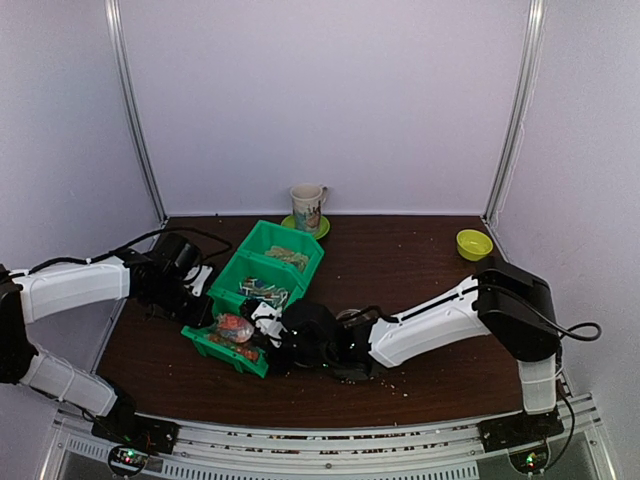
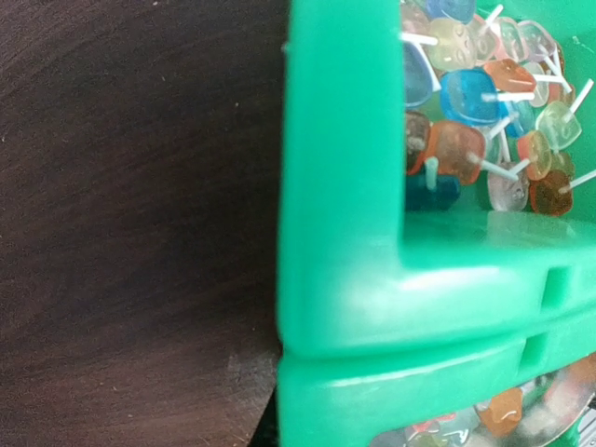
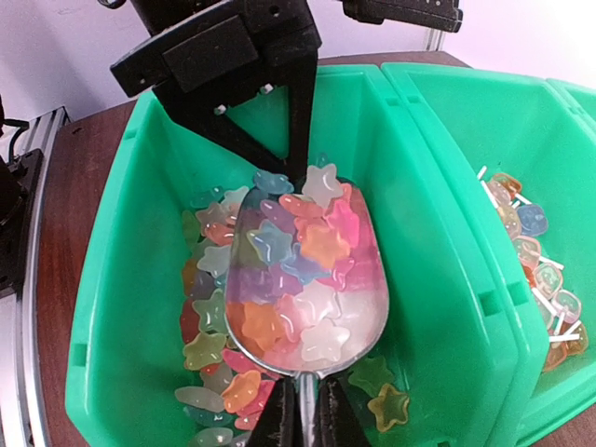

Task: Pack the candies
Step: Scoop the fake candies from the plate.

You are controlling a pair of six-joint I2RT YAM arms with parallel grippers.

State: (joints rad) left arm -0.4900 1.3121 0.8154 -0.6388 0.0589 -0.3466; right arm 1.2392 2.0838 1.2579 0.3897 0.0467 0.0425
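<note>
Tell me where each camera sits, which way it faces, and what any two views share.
Top external: above and behind the bases, looking down over the table and green bins; both arms show.
Left wrist: close outside a bin wall, looking down at lollipops; its own fingers do not show clearly.
Right wrist: above the near bin, looking down at the scoop of star candies in the right gripper; the left gripper shows opposite.
Shared: both wrist views show the lollipops.
</note>
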